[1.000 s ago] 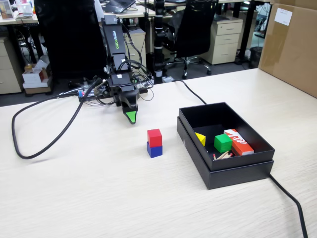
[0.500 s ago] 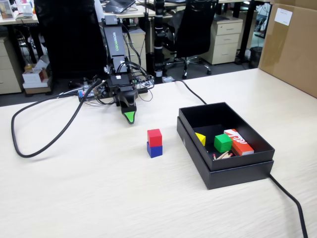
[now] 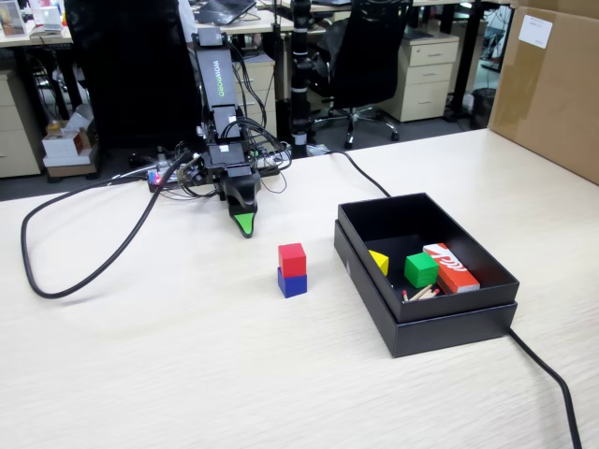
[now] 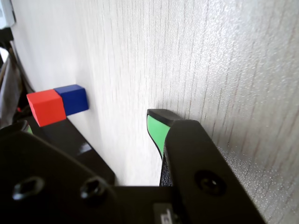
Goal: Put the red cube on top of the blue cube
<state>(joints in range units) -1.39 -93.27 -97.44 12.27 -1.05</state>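
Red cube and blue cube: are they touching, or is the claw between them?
Touching. The fixed view shows the red cube resting directly on the blue cube, no gap; the claw is well away, nearer the arm's base.

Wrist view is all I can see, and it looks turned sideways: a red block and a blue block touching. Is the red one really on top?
Observer: Yes. In the fixed view the red cube sits squarely on the blue cube, which rests on the table.
Operator: Is the tool touching them?
Observer: No. The tool is clear of the stack, back toward the arm's base, with its green tip pointing down.
Operator: Anything else nearby?
Observer: To the right of the stack in the fixed view, an open black box holds a green cube.
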